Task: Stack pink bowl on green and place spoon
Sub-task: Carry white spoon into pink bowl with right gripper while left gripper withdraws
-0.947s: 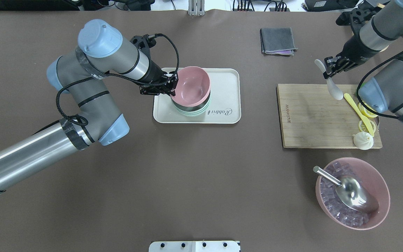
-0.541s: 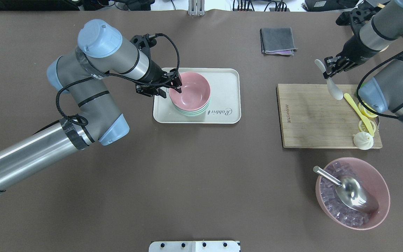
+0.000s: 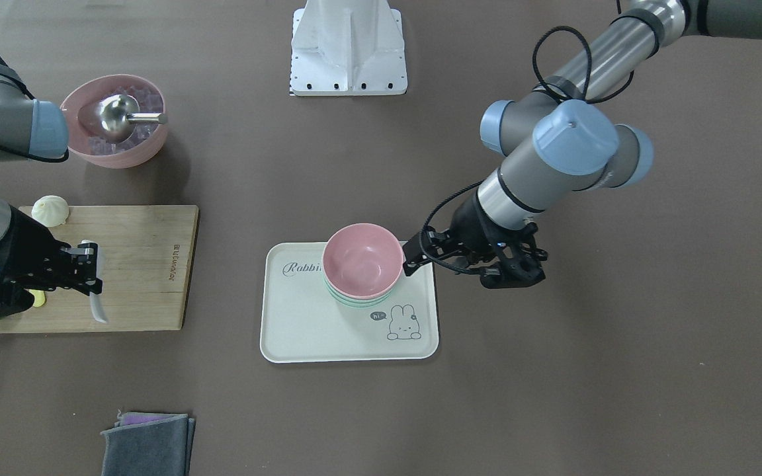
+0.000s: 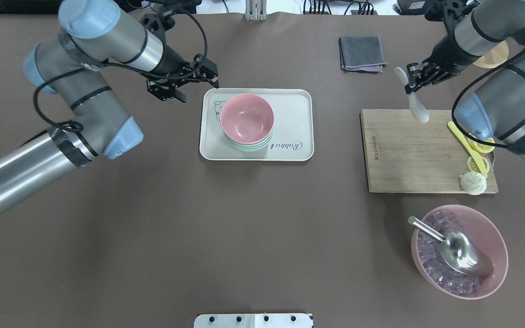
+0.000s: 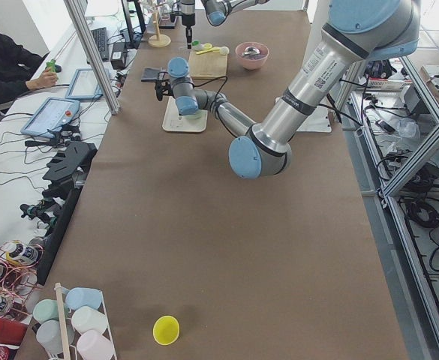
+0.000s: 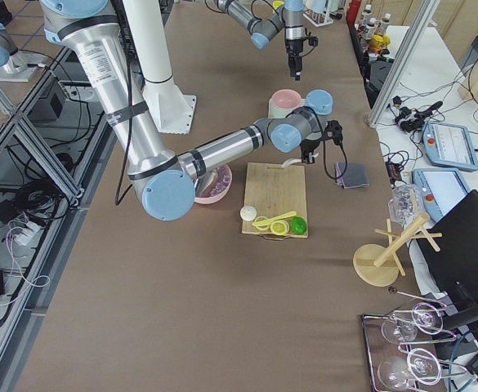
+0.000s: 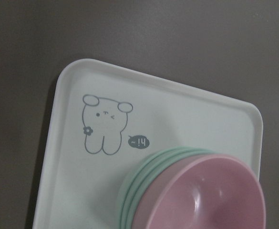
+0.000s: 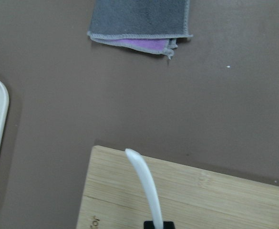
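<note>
The pink bowl (image 4: 247, 117) sits nested on the stack of green bowls (image 4: 249, 146) on the white rabbit tray (image 4: 300, 98); it also shows in the front view (image 3: 362, 261) and the left wrist view (image 7: 211, 200). My left gripper (image 4: 198, 91) is open and empty, just off the tray's far-left corner and clear of the bowl. My right gripper (image 4: 412, 84) is shut on the handle of a white spoon (image 4: 416, 105), which hangs above the far edge of the wooden board (image 4: 404, 150). The spoon handle shows in the right wrist view (image 8: 146, 186).
A yellow knife (image 4: 466, 141), lemon slices and a white bun (image 4: 473, 183) lie on the board's right side. A pink bowl of ice with a metal scoop (image 4: 458, 250) stands at the near right. A folded grey cloth (image 4: 362, 52) lies at the back.
My left gripper let go of the pink bowl, which settled level on the green bowls, then opened and drew back off the tray. My right gripper carried the spoon slightly left and farther back.
</note>
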